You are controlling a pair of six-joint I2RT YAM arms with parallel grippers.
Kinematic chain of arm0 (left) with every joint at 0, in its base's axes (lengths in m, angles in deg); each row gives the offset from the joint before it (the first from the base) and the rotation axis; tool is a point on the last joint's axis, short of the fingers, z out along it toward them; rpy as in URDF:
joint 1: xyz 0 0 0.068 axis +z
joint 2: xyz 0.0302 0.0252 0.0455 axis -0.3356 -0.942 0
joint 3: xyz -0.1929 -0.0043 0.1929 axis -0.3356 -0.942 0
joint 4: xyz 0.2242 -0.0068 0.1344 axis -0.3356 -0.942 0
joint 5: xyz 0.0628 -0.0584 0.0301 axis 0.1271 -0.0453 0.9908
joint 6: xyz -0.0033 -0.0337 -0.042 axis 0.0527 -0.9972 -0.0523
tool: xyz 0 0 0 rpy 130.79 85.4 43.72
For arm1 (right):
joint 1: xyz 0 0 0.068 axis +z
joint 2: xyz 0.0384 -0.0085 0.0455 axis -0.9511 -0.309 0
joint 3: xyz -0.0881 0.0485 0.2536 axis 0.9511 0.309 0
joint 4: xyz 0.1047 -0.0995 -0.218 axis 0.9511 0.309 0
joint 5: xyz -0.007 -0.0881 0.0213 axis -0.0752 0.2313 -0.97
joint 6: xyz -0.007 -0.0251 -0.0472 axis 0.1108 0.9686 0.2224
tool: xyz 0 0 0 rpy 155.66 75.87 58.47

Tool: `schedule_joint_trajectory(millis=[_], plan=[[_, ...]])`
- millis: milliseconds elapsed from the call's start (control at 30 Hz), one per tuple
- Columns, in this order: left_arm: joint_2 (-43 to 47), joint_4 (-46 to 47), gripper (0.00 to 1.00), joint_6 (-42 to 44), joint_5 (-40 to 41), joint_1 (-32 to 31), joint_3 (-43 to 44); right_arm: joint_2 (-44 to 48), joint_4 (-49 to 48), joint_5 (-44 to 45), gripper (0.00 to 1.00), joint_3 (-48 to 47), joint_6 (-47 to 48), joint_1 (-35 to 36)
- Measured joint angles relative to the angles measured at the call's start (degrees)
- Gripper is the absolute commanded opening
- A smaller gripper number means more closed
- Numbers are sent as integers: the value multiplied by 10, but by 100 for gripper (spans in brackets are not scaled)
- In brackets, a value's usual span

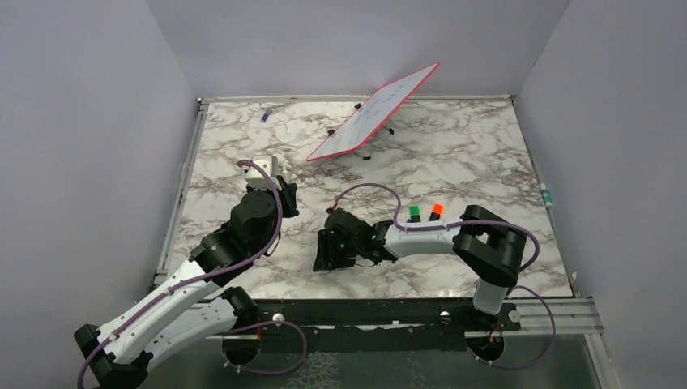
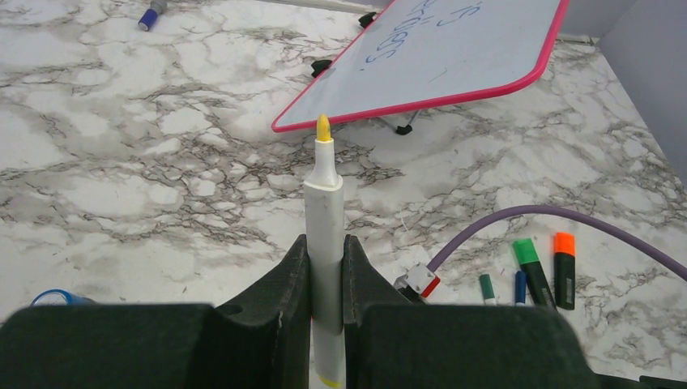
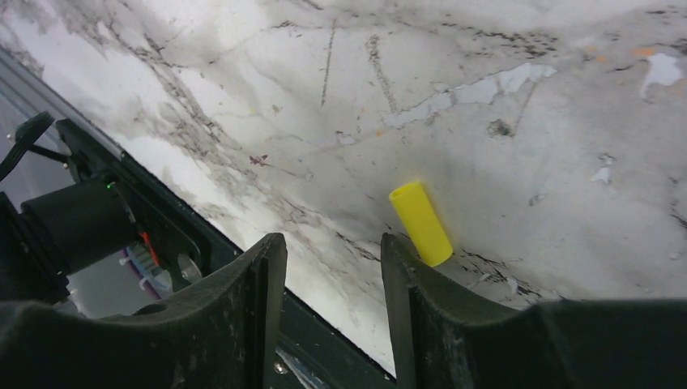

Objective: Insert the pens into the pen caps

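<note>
Gripping a white pen with its yellow tip bare, the left gripper is clenched. The right gripper stands released and empty by the near edge. The yellow cap lies just beside one finger, not between them. This pen is uncapped, and more pens wait to the right.
</note>
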Motion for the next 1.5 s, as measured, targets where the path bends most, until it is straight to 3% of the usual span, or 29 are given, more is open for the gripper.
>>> schedule_joint_trajectory(millis=[733, 967, 1500], plan=[[-27, 0, 0, 2, 2, -1, 0, -27, 164, 136, 51, -95, -33, 3], [-19, -6, 0, 1, 6, -1, 0, -61, 183, 156, 42, -142, -13, 3], [-48, -98, 0, -55, 103, -1, 22, -99, 232, 215, 21, -196, 28, 8]])
